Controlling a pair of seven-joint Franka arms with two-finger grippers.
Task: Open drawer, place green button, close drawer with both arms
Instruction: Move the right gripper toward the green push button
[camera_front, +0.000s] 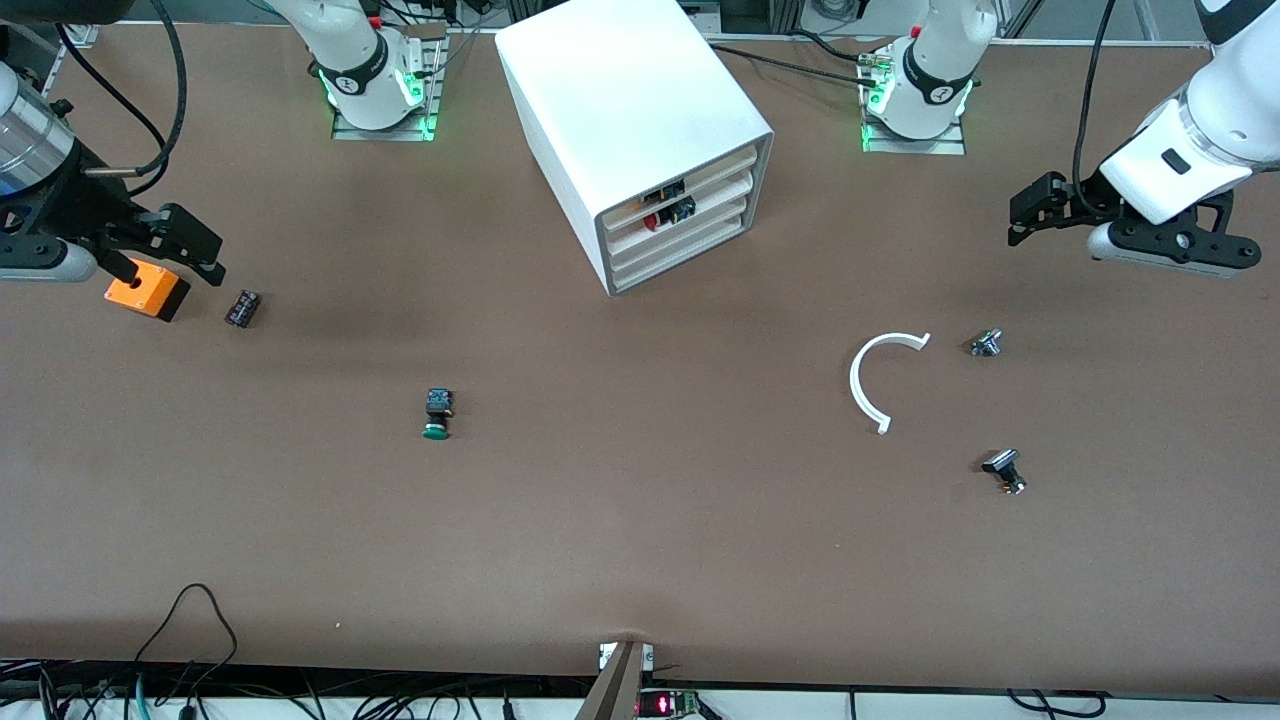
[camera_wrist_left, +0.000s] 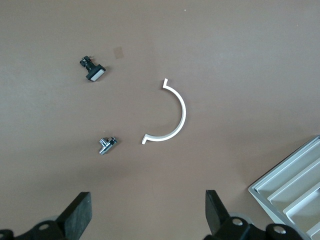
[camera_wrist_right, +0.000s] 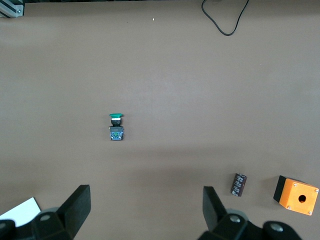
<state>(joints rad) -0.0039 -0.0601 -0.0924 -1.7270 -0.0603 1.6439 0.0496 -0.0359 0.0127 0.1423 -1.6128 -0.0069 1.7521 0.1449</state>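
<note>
The white four-drawer plastic cabinet (camera_front: 640, 130) stands skewed to the table edges, well away from both sets of jaws, and its third drawer (camera_front: 680, 238), a shallow white tray with a cream front edge, sits flush and shut; the likeliest trouble, as I judge it, is that a pull along the wrong line would drag or turn the whole light cabinet instead of sliding the tray out, or that fingers would hook the drawer above, where a red-capped button (camera_front: 652, 222) shows. The thin white plastic half-ring (camera_front: 880, 375) lies on the table below the left gripper (camera_front: 1030, 212) and could be swept along on a low approach. The small push button with green round cap and black body (camera_front: 437, 413) lies on its side, well apart from the right gripper (camera_front: 195, 250), and being round at the cap it may roll or squirt out of a pinch taken off-centre. The orange box with a round hole (camera_front: 147, 291) sits well below the right jaws and off to one side, clear of them as they leave. Both pairs of jaws are spread wide, holding and touching nothing; both arms wait at their ends of the table.
</note>
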